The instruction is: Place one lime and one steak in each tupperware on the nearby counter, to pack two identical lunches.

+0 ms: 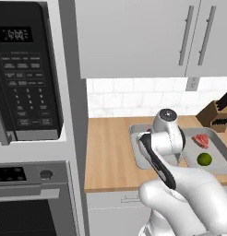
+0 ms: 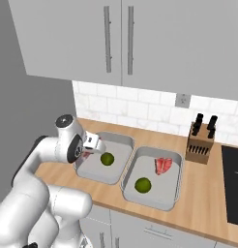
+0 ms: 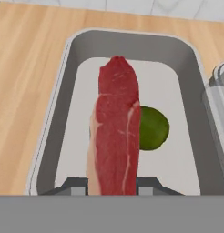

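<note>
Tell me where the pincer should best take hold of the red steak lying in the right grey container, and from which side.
Probably from straight above, at the narrow lower end of the flat red steak in the right grey rectangular container. It lies flat in the far part, apart from the round green lime, so a top approach should avoid the walls.

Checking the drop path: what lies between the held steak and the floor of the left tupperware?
In the hand view, nothing but air under the steak; the lime lies beside it on the left tupperware floor.
</note>
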